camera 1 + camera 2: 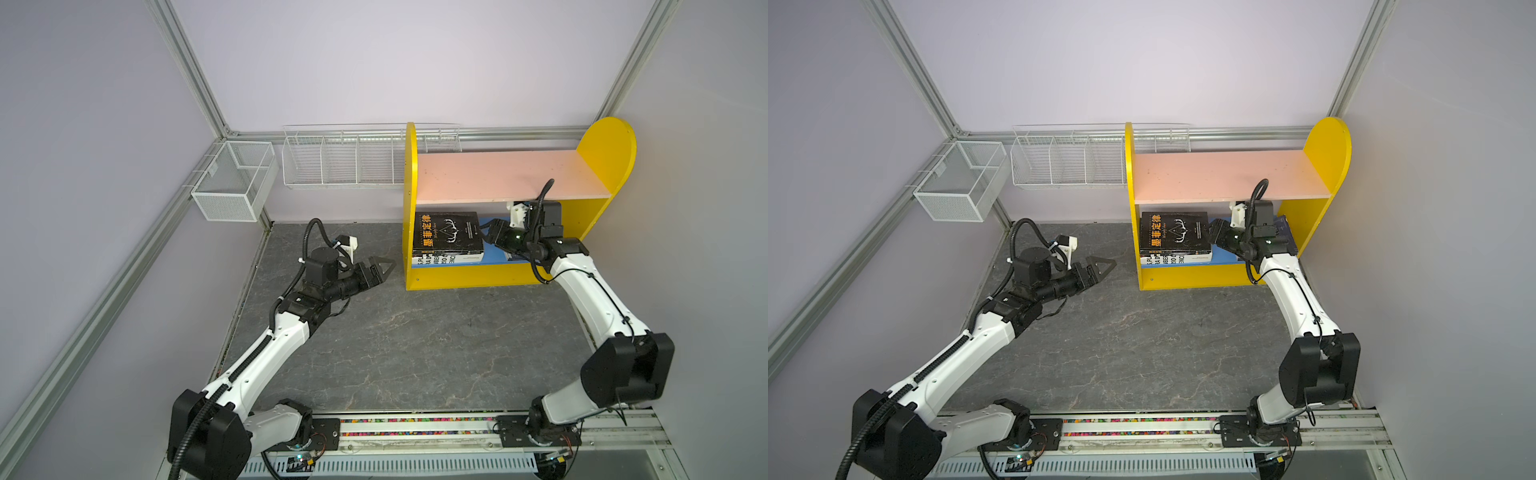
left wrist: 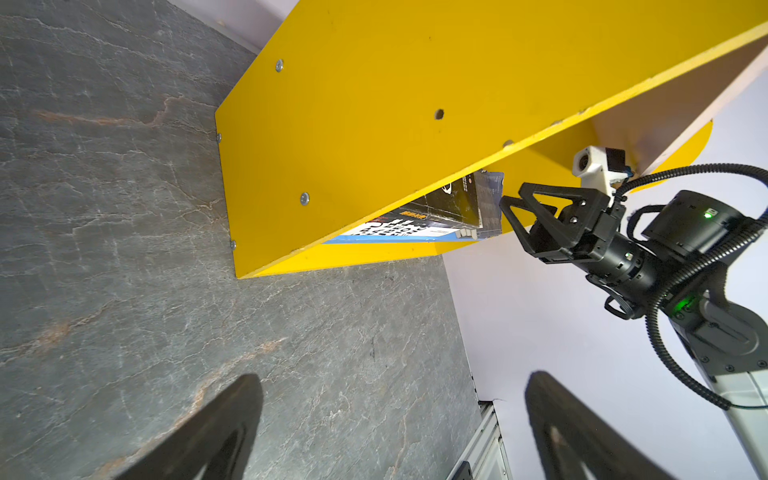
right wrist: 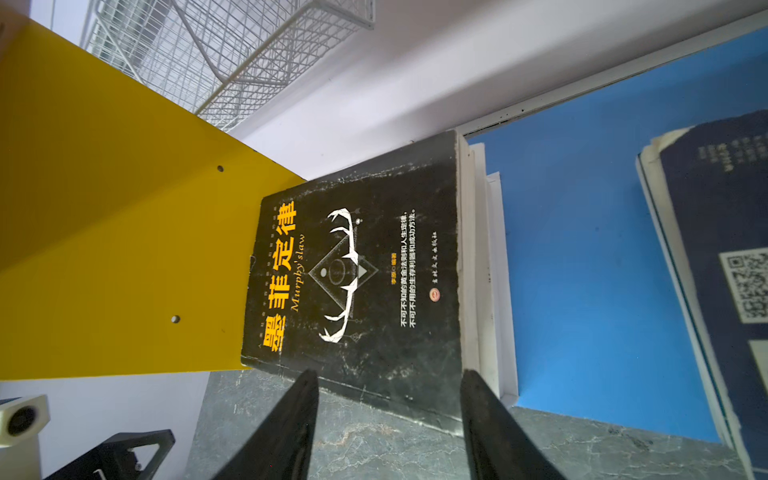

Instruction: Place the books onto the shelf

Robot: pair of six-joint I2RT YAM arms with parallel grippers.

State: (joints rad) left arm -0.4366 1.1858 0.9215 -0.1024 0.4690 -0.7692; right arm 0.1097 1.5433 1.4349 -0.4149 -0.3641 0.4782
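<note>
The shelf [image 1: 511,174] stands at the back right, with yellow sides, a pink upper board and a blue lower board [image 3: 582,249]. On the lower board's left end lies a stack of books: a black book [image 1: 449,230] [image 3: 365,270] with an orange Chinese title on top, and a white book [image 1: 436,259] at the bottom. Navy books [image 3: 715,232] [image 1: 1284,226] lie at the board's right end. My right gripper [image 1: 487,232] [image 3: 388,376] is open at the black book's near edge, holding nothing. My left gripper [image 1: 384,266] [image 2: 392,376] hovers open and empty over the table, left of the shelf.
A white mesh basket [image 1: 237,183] and a long wire basket [image 1: 357,162] hang on the back walls, left of the shelf. The right wall runs close beside the shelf's right side. The arms' base rail [image 1: 415,428] crosses the table's front edge.
</note>
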